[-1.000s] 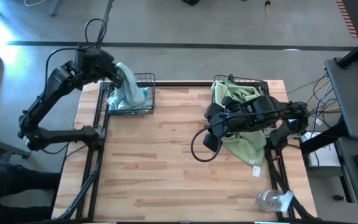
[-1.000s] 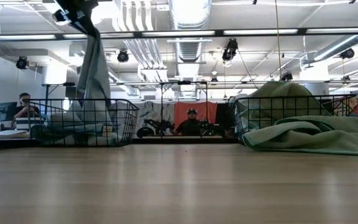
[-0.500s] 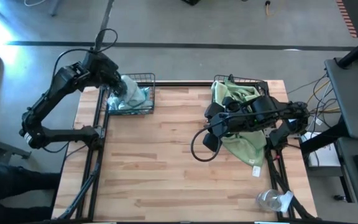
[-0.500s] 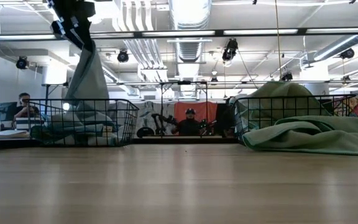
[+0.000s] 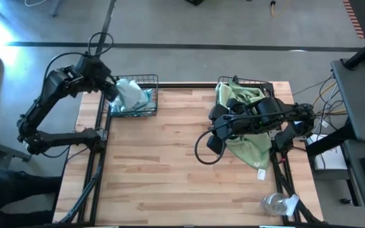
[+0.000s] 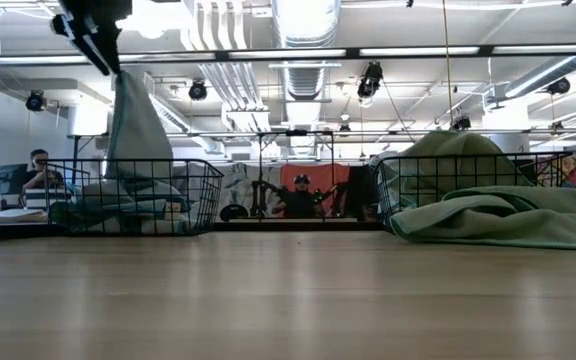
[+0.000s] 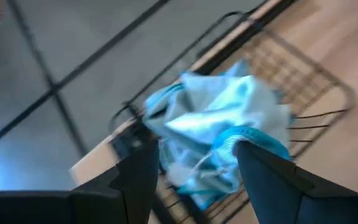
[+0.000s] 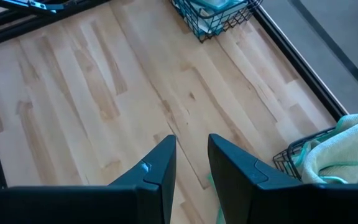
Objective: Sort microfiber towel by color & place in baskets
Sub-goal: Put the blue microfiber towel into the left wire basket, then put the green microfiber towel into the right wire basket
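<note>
A light blue microfiber towel (image 5: 132, 95) lies bunched in the left black wire basket (image 5: 152, 80) at the table's far left. In the low view its upper part (image 6: 133, 115) rises in a peak above the basket's rim. My left gripper (image 5: 110, 90) hovers open just left of that basket, above the peak. Pale green towels (image 5: 238, 95) fill the right basket (image 5: 262, 82). One pale green towel (image 5: 249, 151) drapes over the near rim onto the table. My right gripper (image 5: 215, 140) hangs open over the wood beside that towel, with nothing between its fingers. My left gripper's fingers (image 7: 138, 171) stand apart with the blue towel (image 7: 222, 124) beyond them in the basket. In the low view the towel's peak (image 6: 121, 78) reaches up to the fingertips. I cannot tell whether it touches them.
A clear plastic wrapper (image 5: 279, 203) lies near the table's front right corner. Bare wood (image 5: 163, 164) spans the middle and near part of the table. In the low view people sit in the room beyond the baskets.
My left gripper has opened and let go of the blue towel. It has gone a little toward the table's left edge and tipped farther down. The towel, which hung long from the fingers, has sunk into the left basket, its top left standing in a peak.
</note>
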Controlling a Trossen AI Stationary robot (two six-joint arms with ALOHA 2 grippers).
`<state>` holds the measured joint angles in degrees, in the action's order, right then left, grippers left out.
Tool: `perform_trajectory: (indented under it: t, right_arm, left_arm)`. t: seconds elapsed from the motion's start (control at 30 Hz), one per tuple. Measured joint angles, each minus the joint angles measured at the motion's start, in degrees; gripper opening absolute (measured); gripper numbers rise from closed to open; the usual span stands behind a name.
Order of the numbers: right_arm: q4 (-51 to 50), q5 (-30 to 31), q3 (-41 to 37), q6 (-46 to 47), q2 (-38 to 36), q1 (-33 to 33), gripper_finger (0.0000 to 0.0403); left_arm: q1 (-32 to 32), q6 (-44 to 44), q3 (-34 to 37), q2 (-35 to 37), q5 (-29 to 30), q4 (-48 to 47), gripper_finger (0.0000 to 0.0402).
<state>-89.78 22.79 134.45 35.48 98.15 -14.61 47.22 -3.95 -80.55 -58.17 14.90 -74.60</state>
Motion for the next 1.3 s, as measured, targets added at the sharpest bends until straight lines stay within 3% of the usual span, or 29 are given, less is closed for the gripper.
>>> perform_trajectory:
  t: [0.3,0.43,0.7,0.87,1.03,1.3]
  right_arm:
    - [0.0,0.8,0.0,0.0,0.0,0.0,0.0089]
    - [0.0,1.3,0.0,0.0,0.0,0.0,0.0089]
    - [0.0,1.3,0.0,0.1,0.0,0.0,0.0089]
    - [0.0,1.3,0.0,-0.2,0.1,0.0,0.0089]
    - [0.0,1.4,0.0,-2.5,0.6,0.0,0.0089]
    - [0.0,2.8,-2.0,-7.6,0.6,-1.3,0.0089]
  left_arm:
    - [0.0,0.5,1.2,-0.2,13.5,-2.3,0.0201]
    - [0.0,0.6,1.4,-0.4,12.7,-2.3,0.0201]
    - [0.0,5.4,1.5,1.6,-6.1,-4.0,0.0201]
    - [-0.2,6.7,1.6,3.5,-24.1,-2.6,0.0201]
    - [-2.8,9.3,2.0,6.5,-40.7,5.2,0.0201]
    - [-9.7,10.9,6.2,13.6,-42.5,13.8,0.0201]
